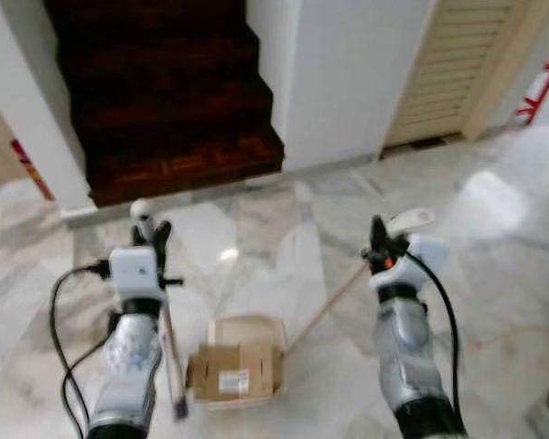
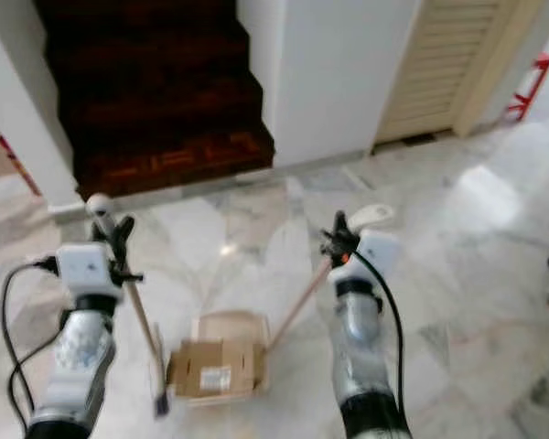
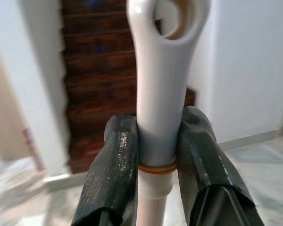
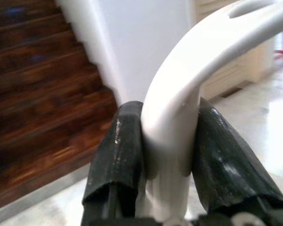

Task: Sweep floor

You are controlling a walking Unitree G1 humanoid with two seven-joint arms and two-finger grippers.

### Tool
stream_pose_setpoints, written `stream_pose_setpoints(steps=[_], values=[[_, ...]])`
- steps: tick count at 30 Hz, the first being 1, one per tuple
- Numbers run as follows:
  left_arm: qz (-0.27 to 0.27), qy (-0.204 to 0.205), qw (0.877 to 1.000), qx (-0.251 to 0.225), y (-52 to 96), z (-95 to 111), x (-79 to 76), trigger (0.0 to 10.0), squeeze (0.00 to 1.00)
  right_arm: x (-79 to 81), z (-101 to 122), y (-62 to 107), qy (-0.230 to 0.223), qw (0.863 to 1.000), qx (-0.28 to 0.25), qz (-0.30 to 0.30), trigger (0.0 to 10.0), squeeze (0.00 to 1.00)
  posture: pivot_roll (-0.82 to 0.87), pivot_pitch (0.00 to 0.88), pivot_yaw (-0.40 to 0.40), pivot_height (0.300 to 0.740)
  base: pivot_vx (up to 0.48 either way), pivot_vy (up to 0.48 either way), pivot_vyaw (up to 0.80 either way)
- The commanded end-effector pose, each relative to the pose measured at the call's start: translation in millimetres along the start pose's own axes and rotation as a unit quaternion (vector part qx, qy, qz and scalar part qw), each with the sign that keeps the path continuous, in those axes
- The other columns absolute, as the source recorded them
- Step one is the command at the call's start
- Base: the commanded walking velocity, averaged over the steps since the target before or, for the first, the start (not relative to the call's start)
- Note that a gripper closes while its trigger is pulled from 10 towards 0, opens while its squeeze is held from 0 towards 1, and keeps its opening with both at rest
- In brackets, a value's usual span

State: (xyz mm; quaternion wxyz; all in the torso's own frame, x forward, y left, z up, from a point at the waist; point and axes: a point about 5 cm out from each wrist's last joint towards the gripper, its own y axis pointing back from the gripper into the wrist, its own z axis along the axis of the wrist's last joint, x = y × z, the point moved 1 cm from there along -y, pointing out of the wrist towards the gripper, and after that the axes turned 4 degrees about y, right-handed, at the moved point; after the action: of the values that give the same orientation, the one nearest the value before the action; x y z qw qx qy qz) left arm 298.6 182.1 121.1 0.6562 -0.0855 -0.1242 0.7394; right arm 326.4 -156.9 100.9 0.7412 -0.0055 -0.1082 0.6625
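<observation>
Two silver arms reach forward over a glossy grey-veined marble floor point(image 1: 494, 274). The left gripper point(image 3: 155, 155) is clenched on the white plastic grip of a broom handle point(image 3: 156, 94), its black fingers point(image 3: 114, 174) pressing either side just above an orange ring; the grip ends in a loop with a hole. From the head camera, this wooden broom stick point(image 1: 170, 352) runs down from the left gripper to the floor just left of a pale wooden dustpan point(image 1: 245, 331). The right gripper point(image 4: 166, 141) is clamped on the curved white plastic grip of the dustpan's handle point(image 4: 217, 42), and a long tan stick point(image 1: 325, 306) slants from it down to the dustpan. A flattened brown cardboard piece with a white label point(image 1: 235, 373) lies in the dustpan, which rests on the floor between the two arms. Ahead, dark red-brown wooden stairs point(image 1: 165, 91) rise between white walls point(image 1: 357, 73), and a cream louvred door point(image 1: 457, 64) stands to the right. The head views are slightly blurred.
</observation>
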Motion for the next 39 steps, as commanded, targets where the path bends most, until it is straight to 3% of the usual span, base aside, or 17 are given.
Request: stream_pose_setpoints(steps=[1, 39], values=[[0.002, 0.0, 1.0, -0.024, -5.0, 10.3, 1.5, 10.0, 0.0, 1.2, 11.0, -4.6, 0.004, 1.0, -0.025, 0.002, 10.0, 0.0, -0.02, 0.054, -0.045, 0.74, 0.0, 0.439, 0.0], [-0.012, -0.001, 1.0, -0.021, -2.9, 8.8, -0.4, 10.0, 0.0, 6.7, 7.6, -1.1, 0.002, 1.0, -0.022, 0.014, 10.0, 0.0, -0.02, 0.002, -0.028, 0.74, 0.0, 0.436, 0.0]])
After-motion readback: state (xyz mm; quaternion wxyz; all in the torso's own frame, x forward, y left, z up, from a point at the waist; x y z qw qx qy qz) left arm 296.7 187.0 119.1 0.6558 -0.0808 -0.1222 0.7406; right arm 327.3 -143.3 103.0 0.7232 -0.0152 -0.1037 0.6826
